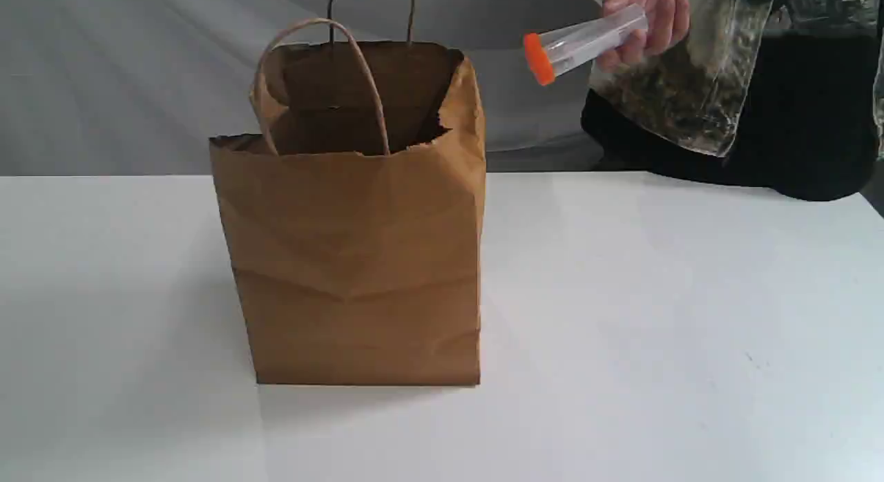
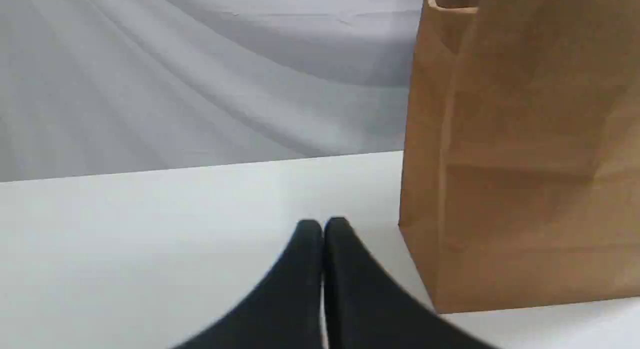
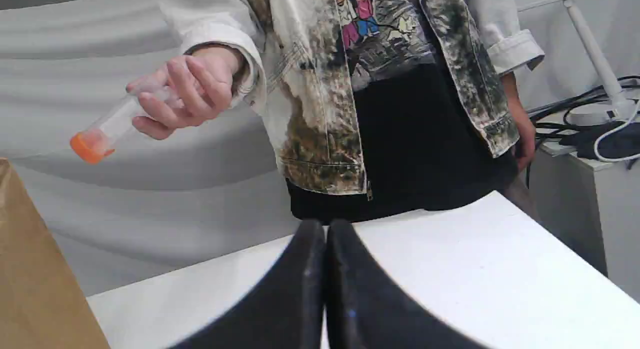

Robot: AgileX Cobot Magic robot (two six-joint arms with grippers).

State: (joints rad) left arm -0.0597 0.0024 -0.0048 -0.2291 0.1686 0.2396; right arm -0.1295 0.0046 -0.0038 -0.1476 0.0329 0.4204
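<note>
The bag (image 1: 359, 261) is brown kraft paper, matt and creased, ragged along its rim, with handles (image 1: 369, 81) of twisted paper cord. The worktop (image 1: 656, 316) is white and smooth with a faint sheen. The backdrop (image 1: 103, 74) is grey cloth in soft folds. The tube (image 1: 594, 40) is clear glossy plastic, its cap (image 1: 539, 59) opaque orange plastic. The left claw (image 2: 323, 223) and the right claw (image 3: 326, 224) look black and matt, the right one slightly scuffed.

Left hand (image 2: 324, 223): two matte black fingers, smooth-surfaced, broad at base, tapering along curved outer edges to rounded tips. Right hand (image 3: 326, 224): same black pair, same flared outline; faint pale scuffing along inner edges (one small bluish speck toward the base).
</note>
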